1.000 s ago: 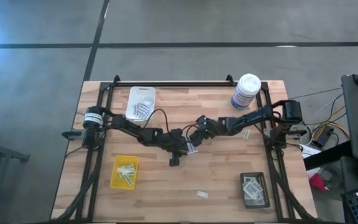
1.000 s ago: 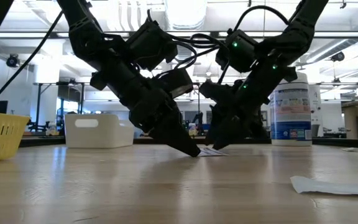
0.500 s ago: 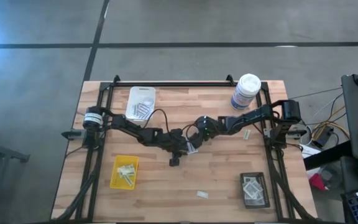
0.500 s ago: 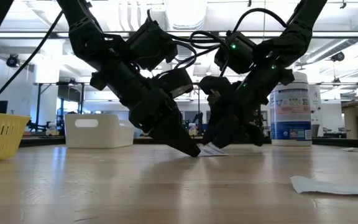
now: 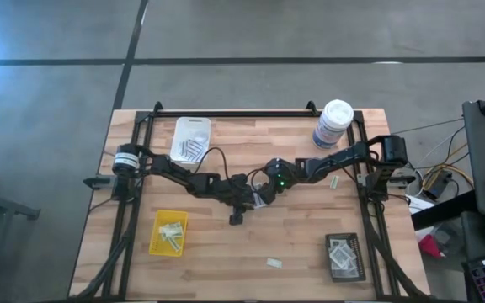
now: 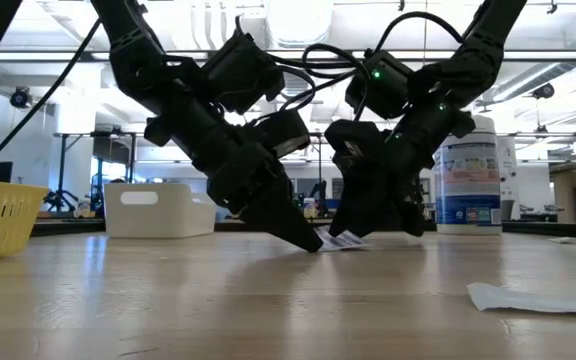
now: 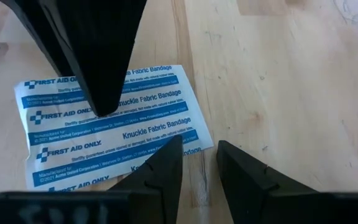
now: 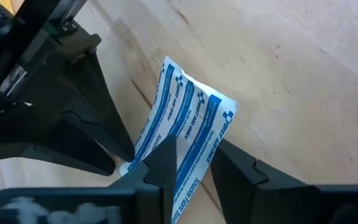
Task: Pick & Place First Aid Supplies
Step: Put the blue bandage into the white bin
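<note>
Blue-and-white striped, a flat paper bandage packet (image 7: 110, 121) lies at the middle of the pale wooden table (image 5: 301, 227), one edge lifted. That raised edge is between the closing right gripper (image 8: 188, 163) fingers. The left gripper (image 7: 197, 168), fingers slightly apart, is pressed down at the packet's corner, apparently touching it.

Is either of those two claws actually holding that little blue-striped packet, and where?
The right gripper is closing on the blue-striped bandage packet at one edge, lifting it. The left gripper only pins its corner.
</note>
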You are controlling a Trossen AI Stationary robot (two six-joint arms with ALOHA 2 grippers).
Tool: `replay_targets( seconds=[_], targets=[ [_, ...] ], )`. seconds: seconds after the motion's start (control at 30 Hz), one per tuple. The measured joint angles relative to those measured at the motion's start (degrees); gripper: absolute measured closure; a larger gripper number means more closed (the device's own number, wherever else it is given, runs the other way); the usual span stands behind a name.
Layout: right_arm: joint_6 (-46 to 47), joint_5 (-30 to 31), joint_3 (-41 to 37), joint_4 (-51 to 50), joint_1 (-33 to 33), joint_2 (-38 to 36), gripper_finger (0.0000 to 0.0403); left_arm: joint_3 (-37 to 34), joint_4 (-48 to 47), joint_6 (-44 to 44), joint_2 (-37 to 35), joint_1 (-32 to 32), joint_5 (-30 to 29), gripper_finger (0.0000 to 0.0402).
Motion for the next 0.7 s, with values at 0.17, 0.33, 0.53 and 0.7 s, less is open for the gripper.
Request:
replay_targets(
  seconds=[0.17,0.33,0.53,0.7],
  targets=[
    [-0.1,-2.1,0.0,0.0,0.0,0.1,0.0344,-0.1,0.8,0.0,0.0,0.0,-0.4,0.0287],
    [-0.2,-3.5,-0.1,0.0,0.2,0.1,0.0371,-0.1,0.8,-0.1,0.0,0.1,-1.5,0.0287],
    [-0.2,-3.4,-0.1,0.2,0.5,0.1,0.0393,0.0,0.8,-0.3,-0.3,0.1,-1.6,0.0287],
    [-0.2,-3.7,-0.1,0.4,0.9,0.1,0.0394,0.0,0.0,-0.3,-1.6,0.1,-2.0,0.0287]
  ],
)
